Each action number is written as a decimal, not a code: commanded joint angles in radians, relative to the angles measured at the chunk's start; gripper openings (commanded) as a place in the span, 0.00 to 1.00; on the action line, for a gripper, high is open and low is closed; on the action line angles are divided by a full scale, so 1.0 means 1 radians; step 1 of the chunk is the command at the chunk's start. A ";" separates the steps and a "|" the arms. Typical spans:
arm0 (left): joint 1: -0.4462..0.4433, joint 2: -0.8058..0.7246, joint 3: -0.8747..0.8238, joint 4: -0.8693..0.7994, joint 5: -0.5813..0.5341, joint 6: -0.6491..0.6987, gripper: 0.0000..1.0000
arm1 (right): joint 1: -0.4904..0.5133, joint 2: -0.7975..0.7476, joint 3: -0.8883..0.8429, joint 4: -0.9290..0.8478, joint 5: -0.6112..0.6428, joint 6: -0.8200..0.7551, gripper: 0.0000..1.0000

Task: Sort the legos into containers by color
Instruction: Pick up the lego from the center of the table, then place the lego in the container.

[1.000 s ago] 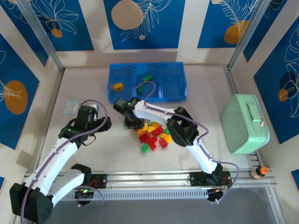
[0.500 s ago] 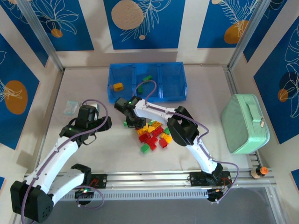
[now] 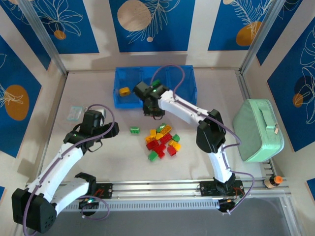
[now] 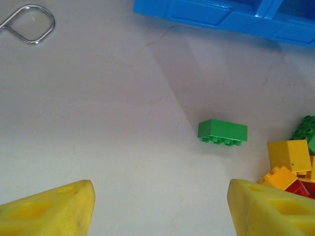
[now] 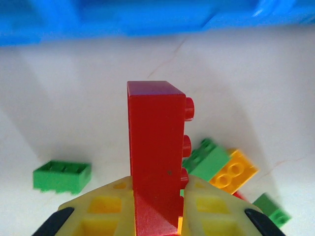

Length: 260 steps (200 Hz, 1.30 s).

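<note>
The legos lie in a loose pile (image 3: 162,142) of red, green, yellow and orange bricks at the table's middle. One green brick (image 3: 135,130) (image 4: 222,132) (image 5: 62,175) lies apart to the pile's left. My right gripper (image 3: 152,110) (image 5: 157,189) is shut on a red brick (image 5: 155,147), held upright above the table, just in front of the blue tray of containers (image 3: 192,96) (image 5: 147,19) (image 4: 211,14). An orange brick (image 3: 124,91) sits in the tray's left compartment. My left gripper (image 3: 109,129) (image 4: 160,206) stands open over bare table, left of the lone green brick.
A mint-green zipped case (image 3: 258,129) lies at the right edge. A small clear packet (image 3: 74,113) is at the left, beyond my left arm. A wire loop (image 4: 29,24) lies on the table. The aluminium rail (image 3: 157,187) runs along the near edge.
My right gripper has shut on a red brick at the pile and carried it up and back toward the tray. The green brick stays behind. My left arm has not moved.
</note>
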 commanded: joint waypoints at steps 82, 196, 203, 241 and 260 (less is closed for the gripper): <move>-0.127 0.126 -0.011 0.073 0.025 -0.033 0.72 | -0.332 0.023 0.115 0.005 -0.024 -0.217 0.18; -0.166 0.244 -0.001 0.127 0.048 -0.054 0.73 | -0.456 0.362 0.529 -0.109 -0.064 -0.307 0.18; -0.168 0.250 0.002 0.128 0.050 -0.054 0.73 | -0.461 0.375 0.541 -0.111 -0.069 -0.307 0.18; -0.177 0.283 0.017 0.135 0.054 -0.054 0.74 | -0.467 0.402 0.560 -0.102 -0.071 -0.318 0.19; -0.183 0.298 0.028 0.132 0.053 -0.049 0.74 | -0.470 0.406 0.560 -0.094 -0.076 -0.321 0.20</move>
